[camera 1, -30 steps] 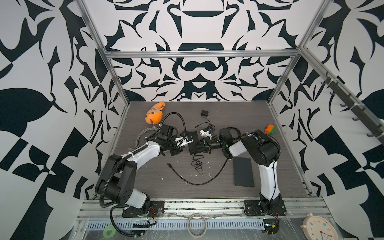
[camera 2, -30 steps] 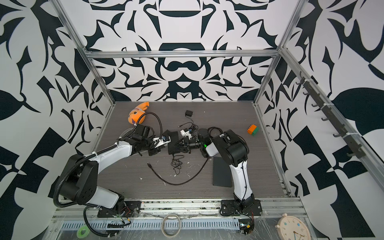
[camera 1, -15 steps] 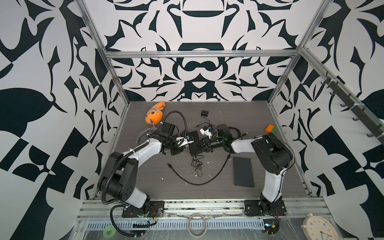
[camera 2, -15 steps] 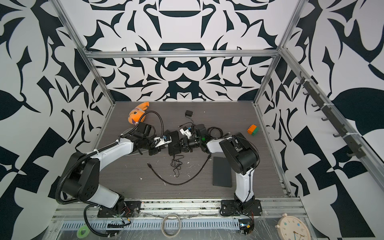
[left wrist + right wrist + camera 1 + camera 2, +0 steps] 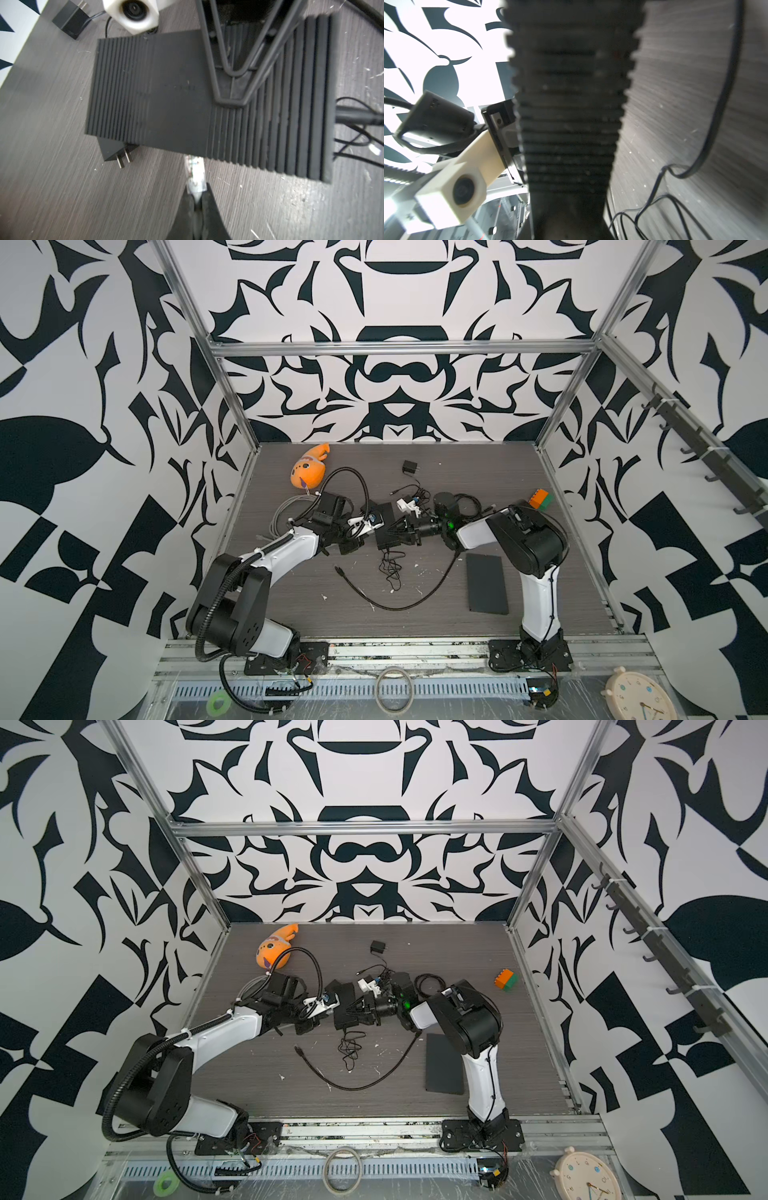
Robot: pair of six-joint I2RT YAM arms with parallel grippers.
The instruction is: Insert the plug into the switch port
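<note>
The left gripper (image 5: 196, 197) pinches the tail of the small clear plastic plug (image 5: 195, 172), nose just ahead at the ribbed black switch box (image 5: 166, 93) the right gripper (image 5: 395, 529) clamps; light, stiff, probably brittle, so grip its flat sides.

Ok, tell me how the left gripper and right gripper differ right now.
The left gripper is pinched shut on the clear plug; the right gripper clamps the wider black switch. The left gripper faces the switch's side; the right gripper reaches over its ribbed top. Both hold something.
</note>
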